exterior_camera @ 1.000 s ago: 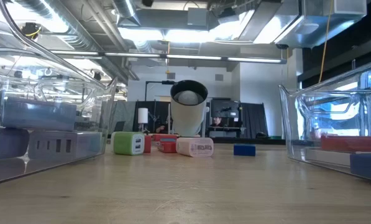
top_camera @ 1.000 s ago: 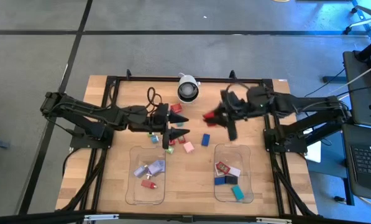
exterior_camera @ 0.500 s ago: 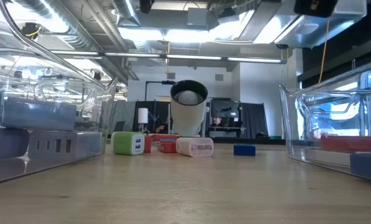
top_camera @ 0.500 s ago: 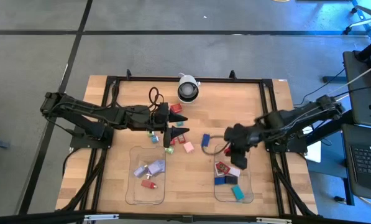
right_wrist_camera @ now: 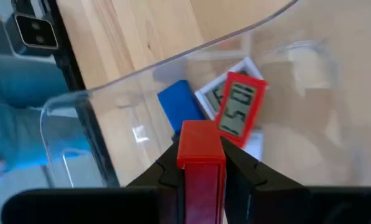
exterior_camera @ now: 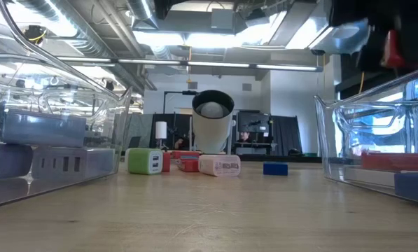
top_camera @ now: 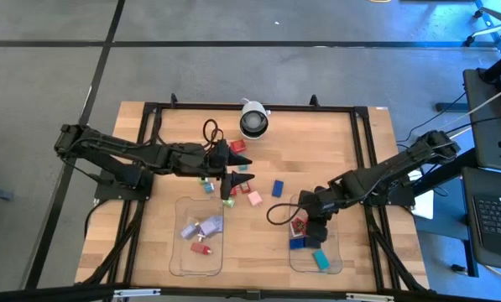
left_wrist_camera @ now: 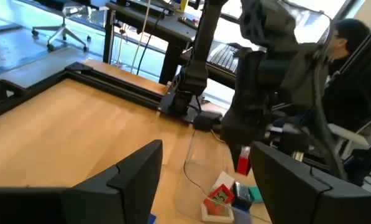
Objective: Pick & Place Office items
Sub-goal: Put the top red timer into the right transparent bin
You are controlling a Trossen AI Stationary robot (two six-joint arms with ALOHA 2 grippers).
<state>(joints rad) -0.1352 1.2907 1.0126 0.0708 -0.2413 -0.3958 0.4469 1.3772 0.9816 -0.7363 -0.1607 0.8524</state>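
Left end effector (top_camera: 230,179): fingers spread and holding nothing, poised over the loose office items (top_camera: 243,191) on the counter (top_camera: 153,210), just in front of the camera dome (top_camera: 252,122). Right end effector (right_wrist_camera: 201,163): clenched on a red block (right_wrist_camera: 201,149), poised over the right tray (top_camera: 337,256), in front of the dome and to its right.

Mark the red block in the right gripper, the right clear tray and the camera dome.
red block (right_wrist_camera: 201,146): right wrist view, its top face.
right clear tray (top_camera: 293,260): high view, its left wall.
camera dome (top_camera: 252,122): high view, its dark lens.
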